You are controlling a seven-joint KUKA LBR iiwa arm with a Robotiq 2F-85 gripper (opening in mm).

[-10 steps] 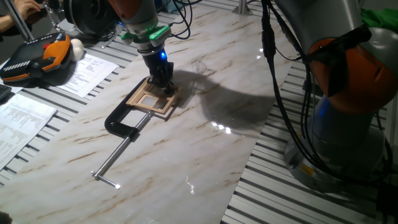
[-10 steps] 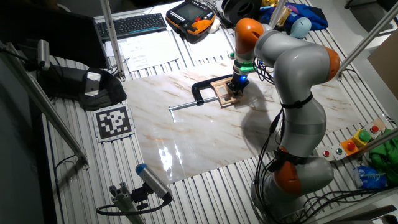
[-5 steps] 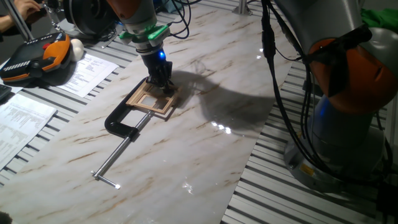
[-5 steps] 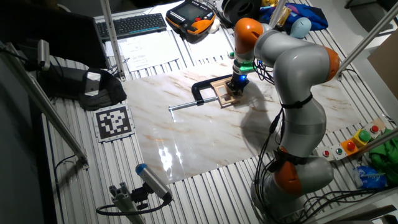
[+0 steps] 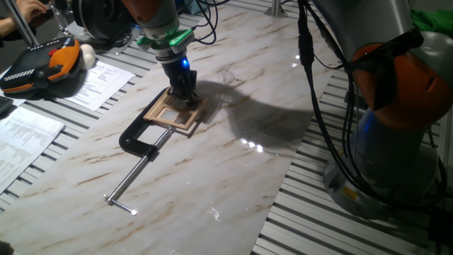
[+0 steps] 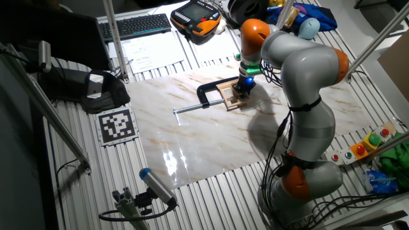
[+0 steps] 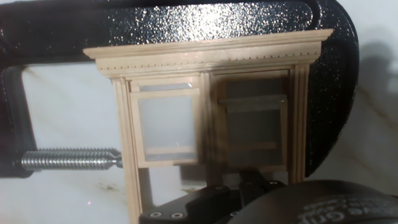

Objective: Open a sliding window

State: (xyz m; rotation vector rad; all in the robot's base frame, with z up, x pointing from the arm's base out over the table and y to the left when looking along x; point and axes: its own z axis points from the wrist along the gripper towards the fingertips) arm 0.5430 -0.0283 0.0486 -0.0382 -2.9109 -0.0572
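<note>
The sliding window lay flat on the marble desk directly beneath the end effector, its light wooden frame pinned by a black C-clamp whose arm ran behind the far rail and whose steel screw pressed against the frame's side post. In the hand view the window filled the space just ahead of the fingers, the two sashes side by side, the one on the clamp-screw side looking pale and the other darker under the arm's shadow.

The end effector stood down on the window's near edge, but its fingers were hidden by its own dark body in the hand view and too small in both fixed views, so I cannot tell whether they were apart or together, or whether they were gripping anything.

The window looked light, thin and stiff, and probably fragile at the narrow bars. The clamp held the frame, so only a sash should move. The sound place to take hold seemed to be a sash's lower rail or stile, pushed gently along its track rather than pressed downward, since a hard sideways load could snap a bar or jam the sash.
</note>
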